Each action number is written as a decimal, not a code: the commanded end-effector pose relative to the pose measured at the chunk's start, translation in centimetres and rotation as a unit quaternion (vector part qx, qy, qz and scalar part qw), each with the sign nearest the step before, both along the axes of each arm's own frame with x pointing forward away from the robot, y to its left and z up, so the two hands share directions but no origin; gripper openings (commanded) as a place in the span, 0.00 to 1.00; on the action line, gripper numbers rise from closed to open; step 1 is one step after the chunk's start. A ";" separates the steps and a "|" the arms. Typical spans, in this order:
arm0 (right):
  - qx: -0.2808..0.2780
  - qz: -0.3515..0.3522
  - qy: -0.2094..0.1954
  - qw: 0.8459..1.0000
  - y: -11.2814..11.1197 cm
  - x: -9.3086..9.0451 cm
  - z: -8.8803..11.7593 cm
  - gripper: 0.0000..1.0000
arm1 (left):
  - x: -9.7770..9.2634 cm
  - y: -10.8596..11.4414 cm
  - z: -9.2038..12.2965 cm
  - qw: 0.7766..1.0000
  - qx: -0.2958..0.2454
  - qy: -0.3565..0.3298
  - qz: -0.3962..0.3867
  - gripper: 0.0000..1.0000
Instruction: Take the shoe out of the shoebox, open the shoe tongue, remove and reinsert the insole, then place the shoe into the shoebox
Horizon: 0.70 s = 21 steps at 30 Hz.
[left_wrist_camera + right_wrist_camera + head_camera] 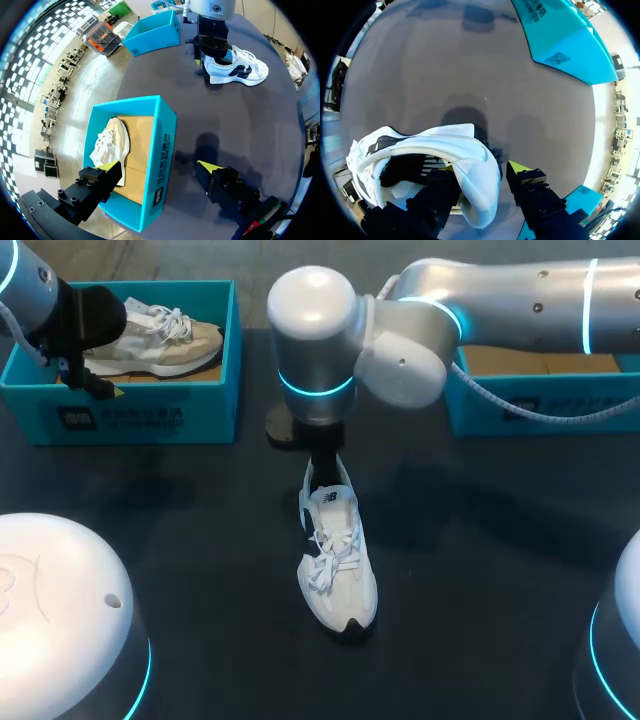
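Honestly, nothing here is readable. The left shoebox (pixel 200 415) has a black rectangular label (pixel 78 420) and a line of dark print (pixel 140 418) on its front wall, all too small to make out. The right shoebox (pixel 600 405) carries a similar mark, also illegible. The white shoe (pixel 338 560) has a small dark logo (pixel 330 498) on its tongue.

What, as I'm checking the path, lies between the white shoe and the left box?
Only bare table, between white shoe and left box, in the head view.
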State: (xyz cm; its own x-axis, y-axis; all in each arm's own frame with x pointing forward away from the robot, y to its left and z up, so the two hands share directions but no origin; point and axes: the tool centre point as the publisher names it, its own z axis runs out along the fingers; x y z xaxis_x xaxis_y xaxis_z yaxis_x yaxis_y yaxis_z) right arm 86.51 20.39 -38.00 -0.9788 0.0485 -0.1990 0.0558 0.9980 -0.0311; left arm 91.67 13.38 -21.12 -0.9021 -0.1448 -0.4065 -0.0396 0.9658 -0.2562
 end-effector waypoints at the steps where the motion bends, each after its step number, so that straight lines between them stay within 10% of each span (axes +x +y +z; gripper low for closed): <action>1: -0.002 0.002 0.001 1.000 0.1 0.0 -0.4 0.44 | -0.1 0.0 0.0 1.000 0.001 0.000 0.001 1.00; 5: -0.006 0.003 0.002 1.000 0.1 0.1 -0.7 0.33 | -0.1 0.0 0.0 1.000 0.001 0.000 0.001 1.00; 8: -0.007 -0.002 0.002 1.000 -0.1 0.0 -0.8 0.00 | -0.1 0.0 0.0 1.000 0.001 0.000 0.001 1.00; 21: 0.001 -0.032 0.002 0.999 -0.6 -0.7 5.0 0.00 | -0.1 0.0 0.0 1.000 0.001 0.000 0.001 1.00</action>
State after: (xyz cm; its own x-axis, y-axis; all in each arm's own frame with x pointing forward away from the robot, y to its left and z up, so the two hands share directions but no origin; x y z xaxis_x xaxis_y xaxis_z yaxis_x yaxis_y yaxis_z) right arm 86.29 20.36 -35.72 -0.9759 0.1077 -0.1898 0.1182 0.9920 -0.0449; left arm 91.67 13.38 -21.12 -0.9021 -0.1449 -0.4065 -0.0396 0.9658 -0.2562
